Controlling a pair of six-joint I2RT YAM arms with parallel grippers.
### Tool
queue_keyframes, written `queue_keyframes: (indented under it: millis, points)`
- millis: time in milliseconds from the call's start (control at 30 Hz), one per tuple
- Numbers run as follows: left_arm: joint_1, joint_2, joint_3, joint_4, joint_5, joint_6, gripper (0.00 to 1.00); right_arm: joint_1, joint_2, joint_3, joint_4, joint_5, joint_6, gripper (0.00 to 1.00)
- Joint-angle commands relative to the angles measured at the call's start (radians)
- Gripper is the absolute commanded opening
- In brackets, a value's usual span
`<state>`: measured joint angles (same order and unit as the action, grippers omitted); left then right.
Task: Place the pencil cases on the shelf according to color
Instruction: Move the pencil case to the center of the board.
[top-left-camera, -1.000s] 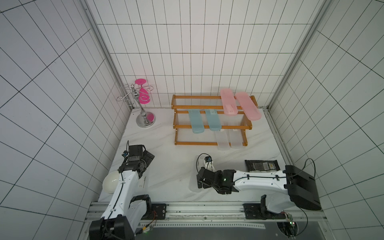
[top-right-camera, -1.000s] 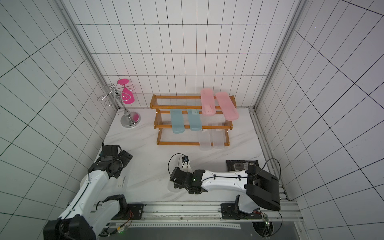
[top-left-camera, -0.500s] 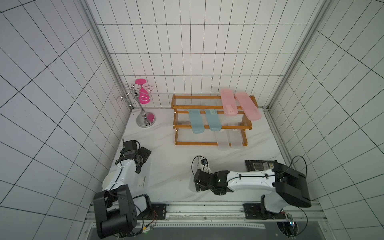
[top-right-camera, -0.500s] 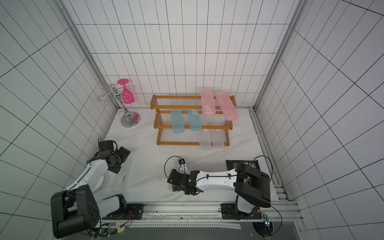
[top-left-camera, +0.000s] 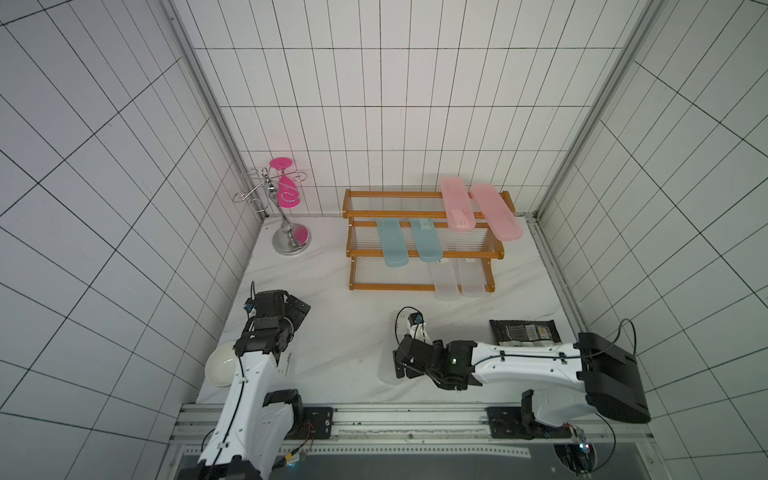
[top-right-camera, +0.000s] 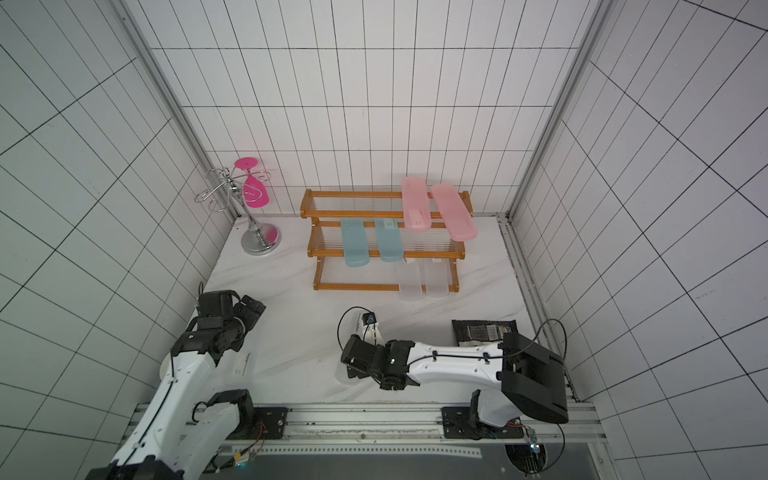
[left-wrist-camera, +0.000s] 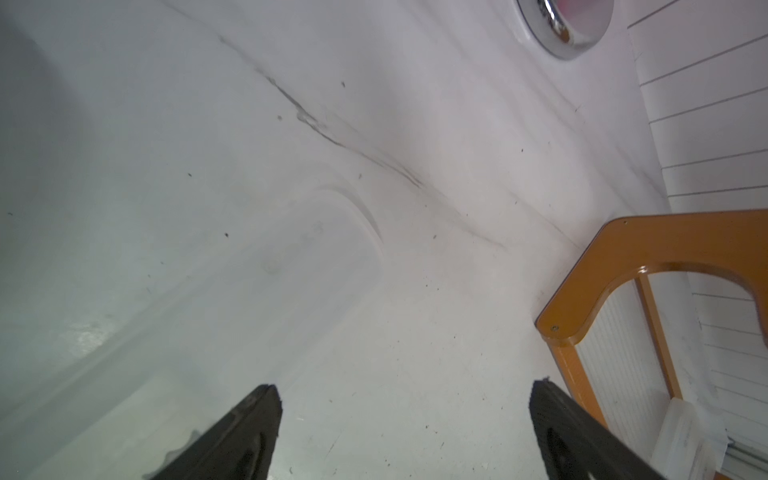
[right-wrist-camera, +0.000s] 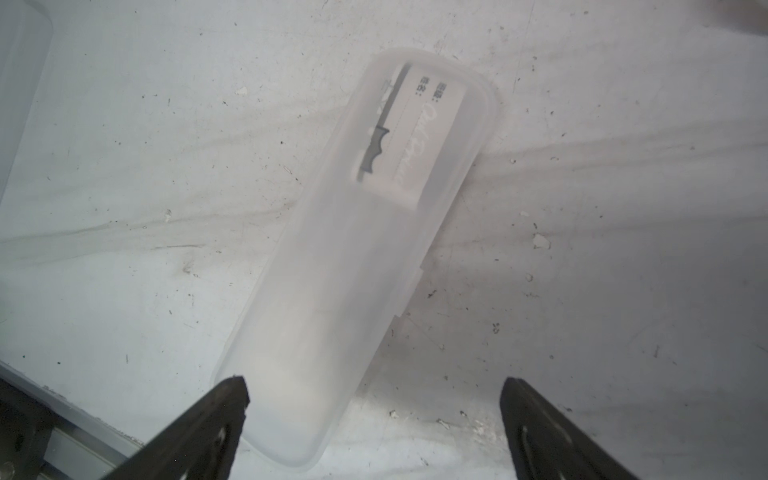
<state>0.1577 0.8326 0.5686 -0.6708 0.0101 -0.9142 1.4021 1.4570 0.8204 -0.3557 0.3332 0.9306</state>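
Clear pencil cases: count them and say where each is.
4 clear pencil cases. Two sit side by side on the shelf's bottom tier; one lies on the table under the right end effector; one lies beside the left arm, partly hidden.

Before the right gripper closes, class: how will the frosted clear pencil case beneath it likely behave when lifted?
The frosted clear pencil case looks like rigid moulded plastic, so probably stiff. Only a label shows through it, so likely light. Its smooth walls might slip in the open right gripper; flat-sided, it should slide, not roll.
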Motion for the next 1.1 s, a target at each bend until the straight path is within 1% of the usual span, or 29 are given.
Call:
queue_keyframes:
  millis: [0, 133, 267, 467, 567, 700, 800, 900, 967, 1067]
  points:
    - [0.059, 0.048, 0.028, -0.005, -0.035, 0.043, 0.98, 0.005, 0.007, -0.02, -0.002, 0.007, -0.007, 0.99]
    - [0.11, 0.185, 0.041, 0.03, -0.01, 0.06, 0.98, 0.006, 0.042, 0.011, -0.003, -0.01, -0.037, 0.99]
    - [0.181, 0.292, 0.056, 0.079, 0.058, 0.096, 0.98, 0.005, 0.07, 0.047, -0.026, -0.013, -0.047, 0.99]
    - [0.195, 0.437, 0.077, 0.146, 0.093, 0.118, 0.98, 0.005, 0.104, 0.068, -0.029, -0.013, -0.052, 0.99]
    - [0.185, 0.469, 0.062, 0.173, 0.126, 0.118, 0.98, 0.005, 0.109, 0.065, -0.029, -0.007, -0.047, 0.99]
    - [0.114, 0.457, 0.031, 0.176, 0.093, 0.097, 0.98, 0.005, 0.1, 0.054, -0.029, 0.007, -0.039, 0.99]
    - [0.053, 0.427, -0.015, 0.189, 0.103, 0.046, 0.98, 0.005, 0.084, 0.044, -0.034, 0.015, -0.034, 0.99]
    - [-0.04, 0.367, -0.051, 0.191, 0.088, -0.033, 0.98, 0.005, 0.066, 0.029, -0.032, 0.017, -0.029, 0.99]
    - [-0.124, 0.312, -0.066, 0.189, 0.07, -0.099, 0.98, 0.005, 0.054, 0.025, -0.041, 0.021, -0.026, 0.99]
    - [-0.21, 0.234, -0.061, 0.177, 0.017, -0.13, 0.98, 0.005, 0.034, 0.025, -0.066, 0.034, -0.014, 0.99]
